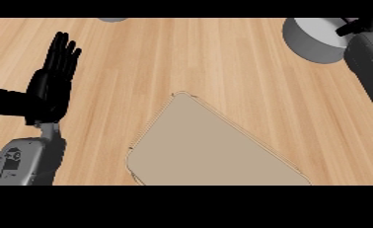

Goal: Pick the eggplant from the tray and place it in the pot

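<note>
The beige tray (pixel 211 148) lies at the lower middle of the counter, and its surface shows nothing on it. A grey pot (pixel 313 39) stands at the top right. My right hand (pixel 348 28) shows only as a black sliver over the pot's right rim, at the end of the dark forearm (pixel 360 59) along the right edge. No eggplant can be made out; anything in that hand is hidden. My left hand (pixel 55 81) rests open at the left, fingers straight and pointing up, well apart from the tray.
A small grey object (pixel 112 19) peeks in at the top edge, left of centre. Bare wooden counter (pixel 204 54) stretches between the tray, the pot and my left hand.
</note>
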You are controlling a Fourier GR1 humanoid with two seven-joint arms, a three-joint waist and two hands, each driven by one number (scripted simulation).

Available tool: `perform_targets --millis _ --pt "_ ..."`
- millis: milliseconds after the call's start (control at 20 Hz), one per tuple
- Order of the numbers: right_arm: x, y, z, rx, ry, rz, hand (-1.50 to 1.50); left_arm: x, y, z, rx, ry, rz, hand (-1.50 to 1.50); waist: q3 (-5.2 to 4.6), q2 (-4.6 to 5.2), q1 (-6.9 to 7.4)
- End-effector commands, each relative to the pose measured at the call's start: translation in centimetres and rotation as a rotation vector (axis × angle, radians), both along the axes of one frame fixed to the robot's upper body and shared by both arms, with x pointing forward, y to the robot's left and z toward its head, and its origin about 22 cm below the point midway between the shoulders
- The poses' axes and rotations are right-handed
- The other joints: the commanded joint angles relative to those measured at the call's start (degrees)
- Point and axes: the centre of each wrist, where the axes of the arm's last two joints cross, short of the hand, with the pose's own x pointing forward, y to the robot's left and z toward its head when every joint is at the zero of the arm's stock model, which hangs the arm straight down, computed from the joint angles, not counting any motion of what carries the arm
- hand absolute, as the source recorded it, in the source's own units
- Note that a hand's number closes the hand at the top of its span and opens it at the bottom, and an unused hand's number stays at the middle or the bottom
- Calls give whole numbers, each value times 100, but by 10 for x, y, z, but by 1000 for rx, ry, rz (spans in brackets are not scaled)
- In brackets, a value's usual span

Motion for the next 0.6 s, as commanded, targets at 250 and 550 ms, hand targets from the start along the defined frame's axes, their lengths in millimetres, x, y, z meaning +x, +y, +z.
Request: perform_targets --millis 250,550 --pt "-20 -29 -32 280 -25 -48 150 -5 1 3 2 -15 -15 0 8 31 69" --pt "-43 -48 -62 409 -83 74 -150 -7 6 -5 7 -2 -13 0 14 64 107"
